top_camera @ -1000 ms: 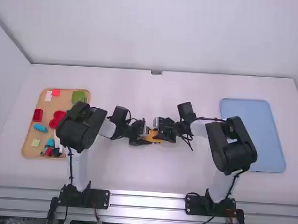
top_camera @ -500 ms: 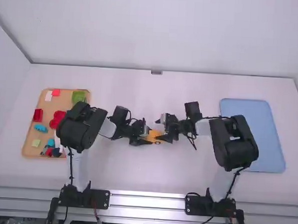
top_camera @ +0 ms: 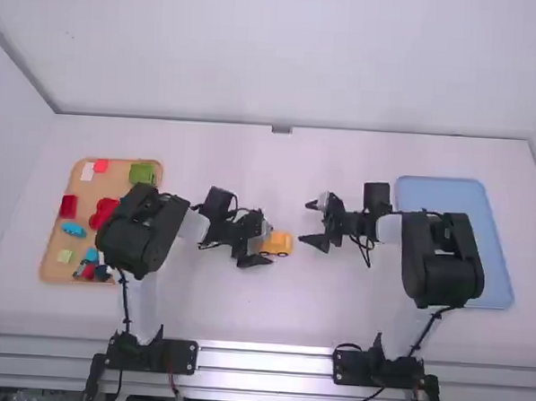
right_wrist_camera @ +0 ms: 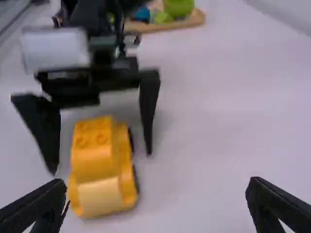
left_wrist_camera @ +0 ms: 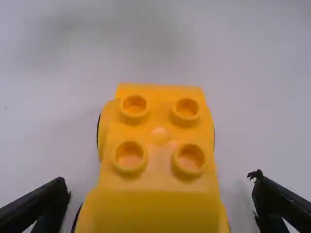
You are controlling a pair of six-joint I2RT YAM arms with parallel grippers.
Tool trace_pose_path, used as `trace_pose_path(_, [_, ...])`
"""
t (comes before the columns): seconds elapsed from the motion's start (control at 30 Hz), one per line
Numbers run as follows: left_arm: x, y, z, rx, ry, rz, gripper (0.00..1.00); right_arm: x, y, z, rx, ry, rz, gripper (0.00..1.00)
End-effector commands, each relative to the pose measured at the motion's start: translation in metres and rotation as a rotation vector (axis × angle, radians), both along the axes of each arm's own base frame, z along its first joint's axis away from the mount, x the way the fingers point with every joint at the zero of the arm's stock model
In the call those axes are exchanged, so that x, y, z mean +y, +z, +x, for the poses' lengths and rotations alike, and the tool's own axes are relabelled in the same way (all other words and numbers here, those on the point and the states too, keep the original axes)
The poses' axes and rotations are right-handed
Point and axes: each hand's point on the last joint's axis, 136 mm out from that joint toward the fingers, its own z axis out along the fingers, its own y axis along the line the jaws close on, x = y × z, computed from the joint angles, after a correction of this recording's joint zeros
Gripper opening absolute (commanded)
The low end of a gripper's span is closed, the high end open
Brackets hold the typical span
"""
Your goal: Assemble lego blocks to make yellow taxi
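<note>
The yellow taxi (top_camera: 278,244) stands on its wheels at the middle of the table. Its studs face up in the left wrist view, where the taxi (left_wrist_camera: 158,160) lies between the spread fingers of my left gripper (left_wrist_camera: 163,199), touching neither. From above, the left gripper (top_camera: 264,243) is around the taxi's left end, open. To the right, apart from the taxi, my right gripper (top_camera: 310,222) is open and holds nothing. In the right wrist view the right gripper (right_wrist_camera: 155,196) has its fingers wide apart, with the taxi (right_wrist_camera: 99,167) beyond them, between the left gripper's fingers.
An orange-brown tray (top_camera: 56,266) with red, green, blue and white blocks is at the far left, partly under the left arm. A blue tray (top_camera: 494,257) lies at the right, partly behind the right arm.
The right gripper has moved away to the right from the taxi and now stands wide. My left gripper has opened around the taxi, which stays on the table.
</note>
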Motion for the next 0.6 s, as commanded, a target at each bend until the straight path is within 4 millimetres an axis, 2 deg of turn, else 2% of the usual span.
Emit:
trace_pose_path(0.0, [0.012, 0.012, 0.017, -0.004, 0.080, 0.102, 0.99, -0.001, -0.012, -0.016, 0.030, -0.011, -0.035, 0.98])
trace_pose_path(0.1, [0.027, 0.051, 0.025, 0.015, 0.137, 0.214, 0.99, 0.013, -0.021, -0.027, 0.043, 0.002, -0.053, 0.98])
trace_pose_path(0.13, [0.030, 0.058, 0.026, 0.017, 0.148, 0.236, 0.99, 0.015, -0.023, -0.028, 0.051, 0.000, -0.061, 0.99])
trace_pose_path(0.2, [0.046, 0.094, 0.028, 0.014, 0.202, 0.345, 0.99, 0.033, -0.030, -0.029, 0.045, 0.018, -0.096, 0.98])
trace_pose_path(0.23, [0.051, 0.105, 0.030, 0.008, 0.222, 0.370, 0.99, 0.039, -0.031, -0.029, 0.030, 0.031, -0.101, 0.98])
trace_pose_path(0.3, [0.058, 0.136, 0.030, 0.039, 0.298, 0.356, 0.99, 0.055, -0.032, -0.029, -0.005, 0.067, -0.111, 0.98])
trace_pose_path(0.33, [0.064, 0.166, 0.034, 0.061, 0.389, 0.302, 0.99, 0.066, -0.033, -0.028, -0.024, 0.087, -0.130, 0.99])
trace_pose_path(0.37, [0.064, 0.168, 0.034, 0.064, 0.399, 0.296, 0.99, 0.069, -0.033, -0.028, -0.024, 0.089, -0.135, 0.98])
trace_pose_path(0.43, [0.075, 0.199, 0.037, 0.063, 0.518, 0.224, 0.99, 0.080, -0.038, -0.023, -0.021, 0.081, -0.182, 0.99])
trace_pose_path(0.53, [0.085, 0.218, 0.036, 0.040, 0.601, 0.169, 0.99, 0.088, -0.046, -0.022, -0.026, 0.095, -0.236, 0.99])
trace_pose_path(0.57, [0.092, 0.228, 0.036, 0.023, 0.684, 0.138, 0.99, 0.094, -0.051, -0.021, -0.015, 0.101, -0.269, 0.98])
